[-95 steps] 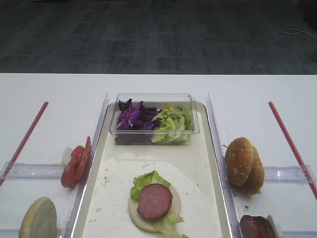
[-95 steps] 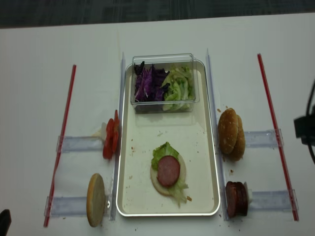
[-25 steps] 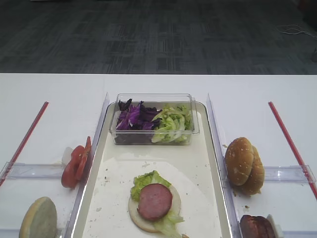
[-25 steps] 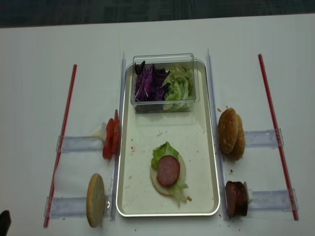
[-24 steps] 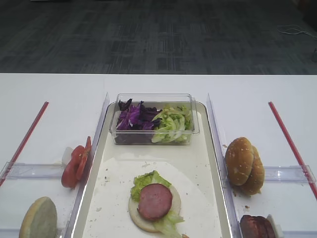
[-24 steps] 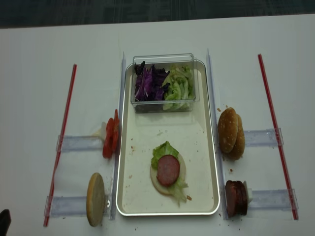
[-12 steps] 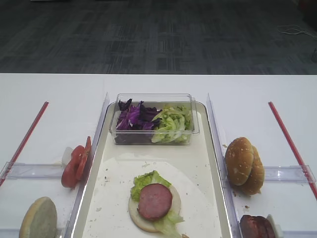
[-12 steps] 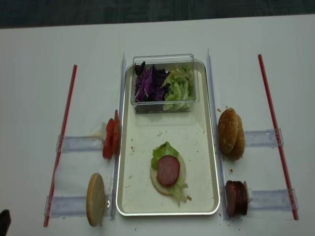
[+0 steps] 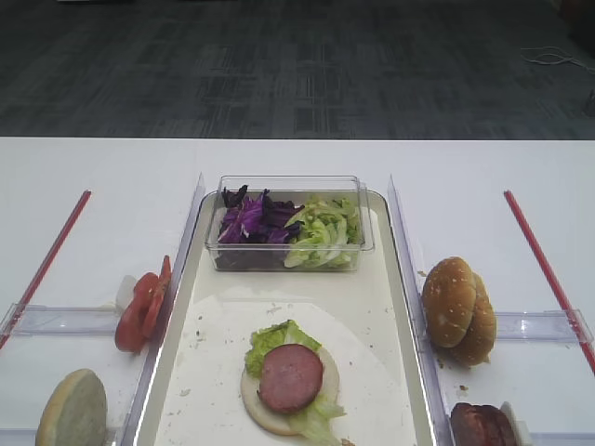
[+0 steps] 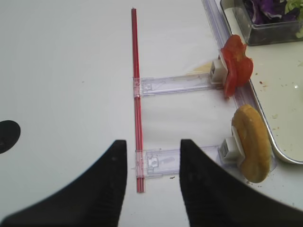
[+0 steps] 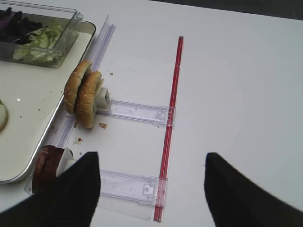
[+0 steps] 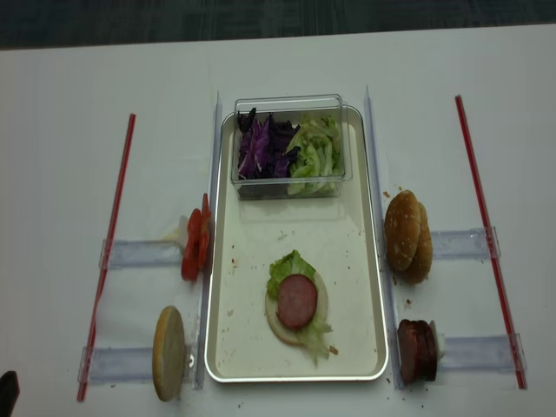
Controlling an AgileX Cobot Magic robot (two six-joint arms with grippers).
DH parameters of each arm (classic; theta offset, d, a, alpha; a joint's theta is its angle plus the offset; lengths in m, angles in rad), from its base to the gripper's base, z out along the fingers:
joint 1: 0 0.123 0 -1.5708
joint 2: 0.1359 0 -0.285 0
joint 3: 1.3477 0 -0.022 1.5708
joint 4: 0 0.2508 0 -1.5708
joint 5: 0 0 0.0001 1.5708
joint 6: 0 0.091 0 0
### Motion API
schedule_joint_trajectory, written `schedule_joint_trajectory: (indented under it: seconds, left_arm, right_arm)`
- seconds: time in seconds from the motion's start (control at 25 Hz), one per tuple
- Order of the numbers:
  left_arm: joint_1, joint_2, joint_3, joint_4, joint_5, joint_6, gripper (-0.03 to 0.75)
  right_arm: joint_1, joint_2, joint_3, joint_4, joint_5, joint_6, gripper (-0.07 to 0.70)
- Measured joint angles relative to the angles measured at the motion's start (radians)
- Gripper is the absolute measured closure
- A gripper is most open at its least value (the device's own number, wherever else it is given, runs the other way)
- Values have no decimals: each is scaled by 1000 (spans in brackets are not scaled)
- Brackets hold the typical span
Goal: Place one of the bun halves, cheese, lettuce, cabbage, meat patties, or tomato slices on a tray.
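Observation:
On the tray (image 9: 177, 325) (image 12: 295, 378) lies a pale bun half topped with lettuce (image 9: 274, 339) and a meat patty (image 9: 290, 378). Cabbage (image 9: 249, 221) and more lettuce (image 9: 321, 230) fill a clear tub at its far end. Sesame bun halves (image 9: 457, 309) (image 11: 84, 98) and meat patties (image 9: 482, 427) (image 11: 47, 165) stand right of the tray. Tomato slices (image 9: 141, 307) (image 10: 235, 70) and a pale bun half (image 9: 72, 411) (image 10: 251, 142) stand to its left. My right gripper (image 11: 151, 158) is open wide over bare table, empty. My left gripper (image 10: 154, 144) is open and empty. No cheese shows.
Clear plastic holders (image 11: 137, 112) (image 10: 175, 85) carry the upright food on both sides. Red strips (image 9: 544, 265) (image 9: 46, 265) run along the white table outside them. Clear rails flank the tray. A dark bit of arm (image 12: 7, 391) sits at the near left corner.
A dark arm part that stood at the right edge of the overhead view has left it. The food and tray have not moved.

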Motion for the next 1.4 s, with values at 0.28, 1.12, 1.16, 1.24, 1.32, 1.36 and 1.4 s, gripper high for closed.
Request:
schedule_joint_trajectory:
  seconds: [0.28, 1.12, 1.16, 1.24, 1.32, 1.36, 1.4]
  left_arm:
    - [0, 0, 0, 0, 0, 0, 431]
    - [0, 0, 0, 0, 0, 0, 431]
    - [0, 0, 0, 0, 0, 0, 431]
    - [0, 0, 0, 0, 0, 0, 431]
    - [0, 0, 0, 0, 0, 0, 431]
    - [0, 0, 0, 0, 0, 0, 431]
    - [0, 0, 0, 0, 0, 0, 431]
  right_arm:
    - [0, 0, 0, 0, -2, 1, 153]
    - [-80, 0, 0, -2, -2, 2, 271]
    - [-80, 0, 0, -2, -2, 2, 277]
    - [-80, 0, 0, -2, -2, 2, 288]
    - [-80, 0, 0, -2, -2, 2, 292]
    - [-80, 0, 0, -2, -2, 2, 293]
    - [-80, 0, 0, -2, -2, 2, 294]
